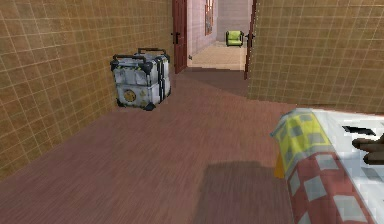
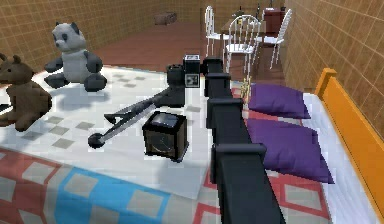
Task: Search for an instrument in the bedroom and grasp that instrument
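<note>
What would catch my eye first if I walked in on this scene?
Probably the two stuffed toys on the checked bed at the arm side view's left: a panda and a brown teddy bear. Next comes the robot's dark arm, stretching over the quilt beside two purple pillows. In the forward view, a silver trunk stands against the tiled wall.

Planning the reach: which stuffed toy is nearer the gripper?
The black-and-white panda; the brown teddy bear lies farther off, at the arm side view's left.
</note>
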Robot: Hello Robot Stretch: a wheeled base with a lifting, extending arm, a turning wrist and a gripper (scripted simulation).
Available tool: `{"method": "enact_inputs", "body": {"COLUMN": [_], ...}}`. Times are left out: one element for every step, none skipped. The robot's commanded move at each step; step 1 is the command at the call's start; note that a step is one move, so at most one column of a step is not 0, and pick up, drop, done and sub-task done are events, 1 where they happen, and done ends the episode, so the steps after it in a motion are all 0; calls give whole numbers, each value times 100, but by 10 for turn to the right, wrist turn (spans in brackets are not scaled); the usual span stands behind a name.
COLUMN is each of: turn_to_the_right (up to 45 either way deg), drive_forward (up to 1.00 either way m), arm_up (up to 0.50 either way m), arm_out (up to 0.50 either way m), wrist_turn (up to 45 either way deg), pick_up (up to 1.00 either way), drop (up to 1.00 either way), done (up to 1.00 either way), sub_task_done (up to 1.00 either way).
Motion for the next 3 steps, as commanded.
{"method": "enact_inputs", "body": {"turn_to_the_right": [0,0,0], "drive_forward": [0,0,0], "arm_up": [0,0,-30], "arm_out": [0,0,0], "wrist_turn": [450,390,0], "pick_up": [0,0,0], "drop": [0,0,0], "done": [0,0,0], "sub_task_done": [0,0,0]}}
